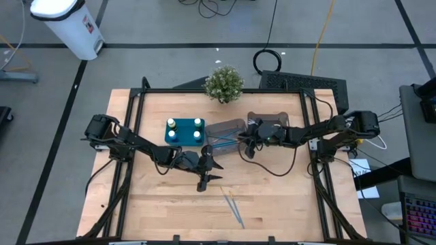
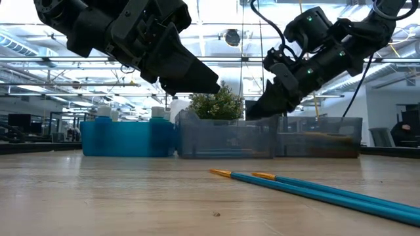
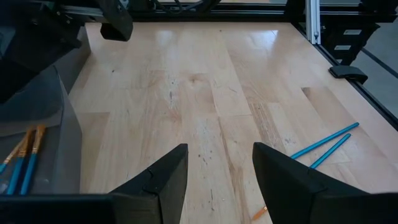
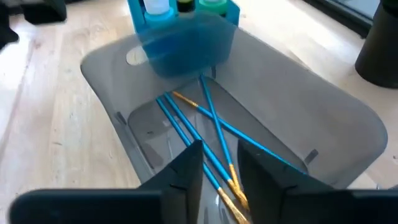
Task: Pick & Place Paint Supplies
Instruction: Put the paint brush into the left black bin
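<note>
A: Where are the brushes?

B: Split in two lots. Several blue brushes [image 4: 186, 127] lie crossed inside the grey bin [image 4: 298, 118] toward the far middle of the desk [image 1: 272, 197]. Two loose brushes [image 1: 233, 207] lie side by side on the bare wood, nearer the front and slightly right of centre.

A: And the bottles?

B: The white-capped bottles [image 1: 184, 129] stand in the teal tray [image 1: 178, 138], just left of the grey bin and touching it, with the potted plant [image 1: 223, 83] at the far edge behind them.

A: What is the right gripper [image 4: 217, 171] doing?

B: It hangs over the grey bin, directly above the brushes there. Its jaws are parted and hold nothing.

A: The left gripper [image 3: 216, 171]?

B: It hovers above the middle of the desk, near the front of the tray and bin, between them and the two loose brushes. Its jaws stand apart too, empty, with plain wood showing between them.

A: A second bin?

B: Yes, another grey bin [image 1: 269, 122] sits just right of the first.
</note>
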